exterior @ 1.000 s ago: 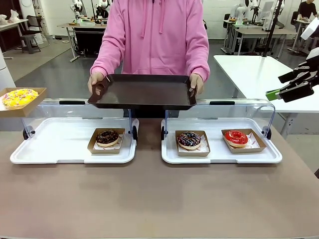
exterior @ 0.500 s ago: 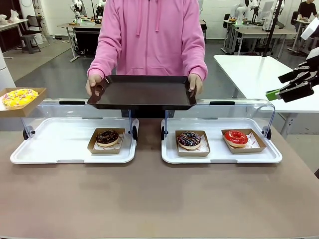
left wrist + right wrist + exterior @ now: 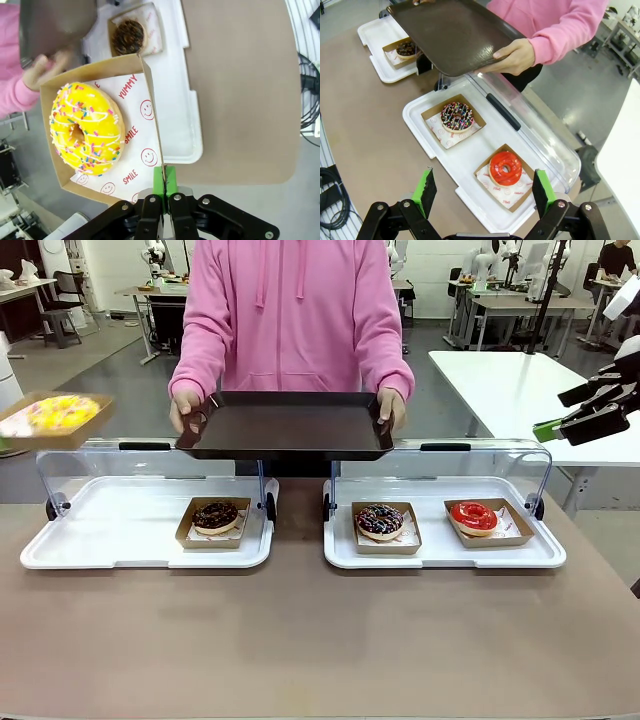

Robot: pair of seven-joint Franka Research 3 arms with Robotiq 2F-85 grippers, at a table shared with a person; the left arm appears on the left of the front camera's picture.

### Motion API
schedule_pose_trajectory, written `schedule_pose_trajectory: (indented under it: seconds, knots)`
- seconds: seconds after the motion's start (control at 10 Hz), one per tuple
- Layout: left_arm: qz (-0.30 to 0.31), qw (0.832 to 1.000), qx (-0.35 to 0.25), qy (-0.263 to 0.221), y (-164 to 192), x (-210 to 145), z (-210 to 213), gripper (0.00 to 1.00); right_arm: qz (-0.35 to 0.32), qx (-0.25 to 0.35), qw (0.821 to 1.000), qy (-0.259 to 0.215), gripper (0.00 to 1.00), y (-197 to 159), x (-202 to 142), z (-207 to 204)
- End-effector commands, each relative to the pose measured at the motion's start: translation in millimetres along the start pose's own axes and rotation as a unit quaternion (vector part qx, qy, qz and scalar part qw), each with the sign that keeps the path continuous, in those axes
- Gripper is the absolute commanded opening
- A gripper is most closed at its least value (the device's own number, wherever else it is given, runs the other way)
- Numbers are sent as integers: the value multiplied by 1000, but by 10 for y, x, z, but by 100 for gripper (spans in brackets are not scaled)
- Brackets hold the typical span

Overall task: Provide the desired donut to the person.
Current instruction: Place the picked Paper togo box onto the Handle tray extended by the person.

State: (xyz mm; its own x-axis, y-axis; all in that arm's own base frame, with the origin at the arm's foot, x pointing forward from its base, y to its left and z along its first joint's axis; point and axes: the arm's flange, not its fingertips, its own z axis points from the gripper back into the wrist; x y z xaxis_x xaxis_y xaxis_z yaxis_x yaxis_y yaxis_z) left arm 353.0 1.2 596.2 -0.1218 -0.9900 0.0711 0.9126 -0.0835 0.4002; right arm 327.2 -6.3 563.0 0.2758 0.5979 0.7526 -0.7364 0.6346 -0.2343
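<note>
**Yellow donut aloft at the left, serving tray waiting**

- The left gripper (image 3: 165, 177) is clenched on the near wall of a cardboard tray (image 3: 95, 72). Its green pads pinch the thin edge, so the box hangs out flat beyond the fingers. Gripping the wall probably keeps the pads off the icing.
- The yellow donut (image 3: 86, 129), white-drizzled with coloured sprinkles, lies on a liner printed "SMILE" and "YUMMY". In the front view it is up in the air at the far left, above and beside the left display tray (image 3: 100, 540), well apart from the person (image 3: 300, 310).
- The person holds a dark serving tray (image 3: 285, 425) level over the raised clear lids (image 3: 480, 460). One hand (image 3: 188, 408) is at the picture-left end and the other hand (image 3: 392, 408) at the picture-right end. The tray is bare and faces the robot, which I read as a landing spot.
- The right gripper (image 3: 555, 412) hangs released, fingers wide and holding nothing, off to the right above the right display tray (image 3: 440, 558). It looks parked out of the way.
- A chocolate donut (image 3: 215, 515) sits in the left display tray. A sprinkled chocolate donut (image 3: 380, 520) and a red glazed donut (image 3: 473, 516) sit side by side in the right one, each boxed.
- The table (image 3: 320, 640) is matte brown. The room is a workshop with a grey floor, a white table (image 3: 500, 390) at the right and desks farther back.
</note>
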Motion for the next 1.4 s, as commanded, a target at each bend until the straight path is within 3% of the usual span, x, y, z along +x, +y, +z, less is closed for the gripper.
schedule_pose_trajectory:
  seconds: [0.0, 0.3, 0.5, 0.8, 1.3]
  knots:
    - [8, 998, -40, 44, 704, 375, 114, 1, 0, 5, 1000, 2, 100, -7, -14, -7]
    - [45, 997, -62, 21, 1481, 933, -290, 1, 0, 5, 1000, 2, 100, -7, -14, -7]
    - [11, 997, -81, 5, 1758, 1324, -652, 1, 0, 5, 1000, 2, 100, -7, -14, -7]
    - [-1, 998, -68, -6, 1834, 1738, -1043, 1, 0, 5, 1000, 2, 100, -7, -14, -7]
    - [-16, 996, -83, -40, 1797, 1997, -1537, 1, 0, 5, 1000, 2, 100, -7, -14, -7]
